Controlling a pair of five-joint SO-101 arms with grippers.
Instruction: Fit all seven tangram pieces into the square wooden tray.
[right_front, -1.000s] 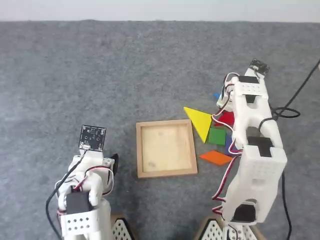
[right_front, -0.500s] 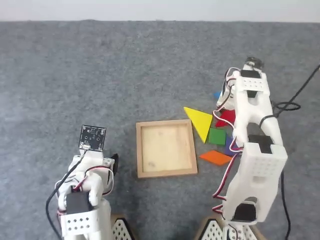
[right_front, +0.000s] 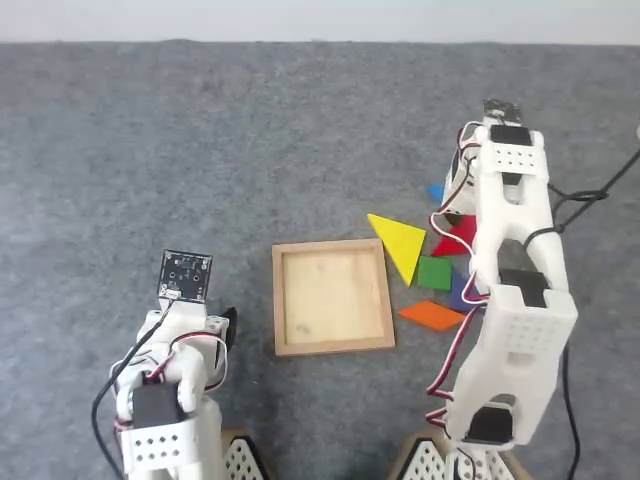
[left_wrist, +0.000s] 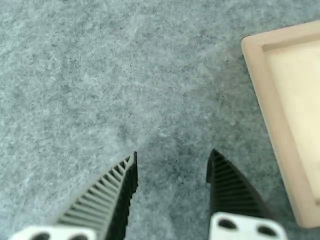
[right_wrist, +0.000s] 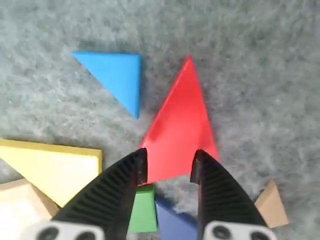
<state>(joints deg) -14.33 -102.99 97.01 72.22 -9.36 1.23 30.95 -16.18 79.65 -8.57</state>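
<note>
Tray (right_front: 279, 300) lies empty in the middle of the grey worktop (right_front: 150, 150), between the two arms. All seven pieces lie outside it, clustered on the worktop off its right side. Yellow triangle (right_front: 400, 243) is nearest, just beside the tray's far right corner. Green square (right_front: 434, 272) sits just beside the yellow one. Orange piece (right_front: 432, 314) lies nearer the arm bases, just beside the tray's right rim. Red triangle (right_front: 458, 235) and a dark blue piece (right_front: 460, 290) are partly hidden under the right arm. Blue triangle (right_front: 434, 191) lies farthest back, near the red one but apart from it. The right wrist view shows a small tan piece (right_wrist: 272, 205) near the red triangle's wide end. Right pincer (right_wrist: 170, 152) hangs over that wide end with its jaws apart; whether they touch the piece I cannot tell. Left pincer (left_wrist: 173, 156) is likewise spread, over bare worktop near the tray's left rim.
</note>
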